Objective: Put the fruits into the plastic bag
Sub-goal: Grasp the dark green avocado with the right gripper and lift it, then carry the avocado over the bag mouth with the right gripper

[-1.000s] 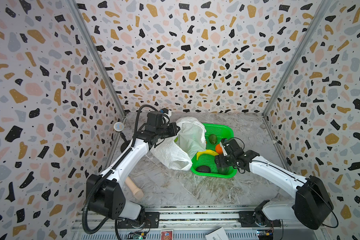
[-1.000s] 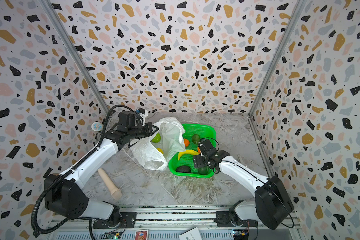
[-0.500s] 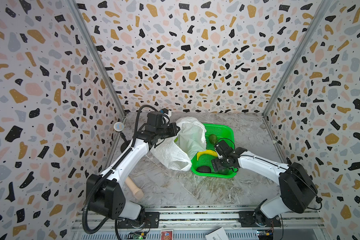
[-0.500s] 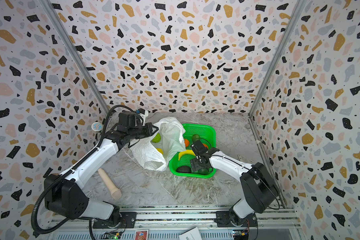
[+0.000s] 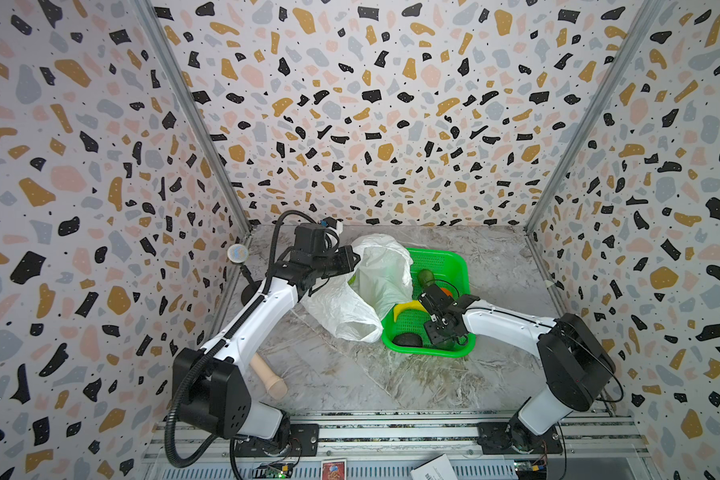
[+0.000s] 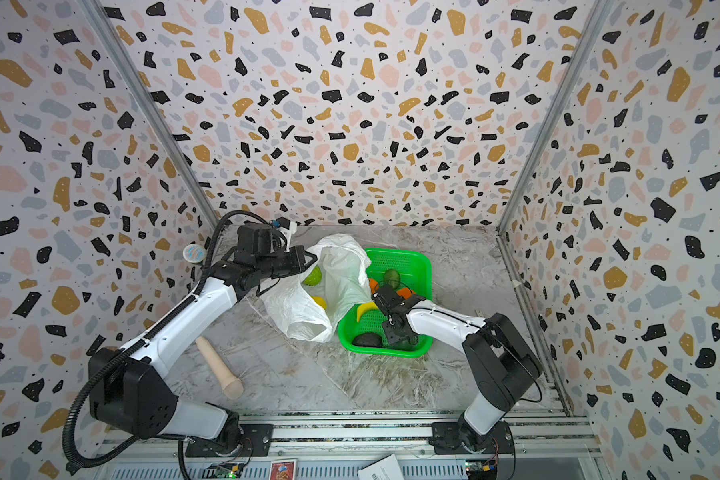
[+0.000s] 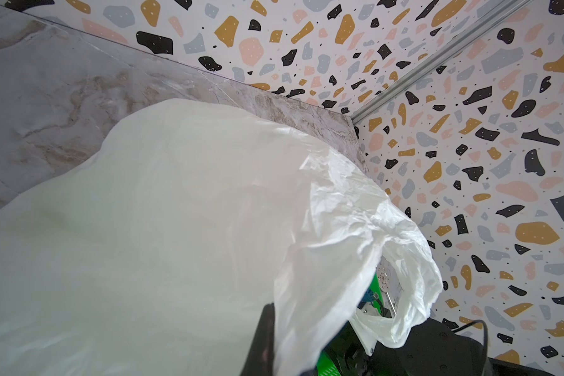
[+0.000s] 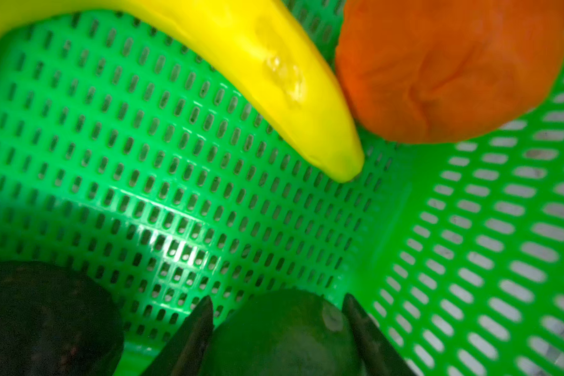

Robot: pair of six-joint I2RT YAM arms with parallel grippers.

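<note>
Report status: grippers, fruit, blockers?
Left gripper shut on bag, mouth held open. Right gripper in basket, jaws astride avocado, grip unclear. Banana, orange, black avocado left in basket. Nothing blocking.

1. Both top views look bright and even to me, with wide-angle stretch at 10 and 2 o'clock.
2. Faint sheen on the table (image 5: 391, 374) at 6 o'clock.
3. Left wrist: plastic bag (image 7: 176, 211) hazy, washed white.
4. Right wrist: glare on the basket (image 8: 163, 234); orange (image 8: 437, 65) blurred.
</note>
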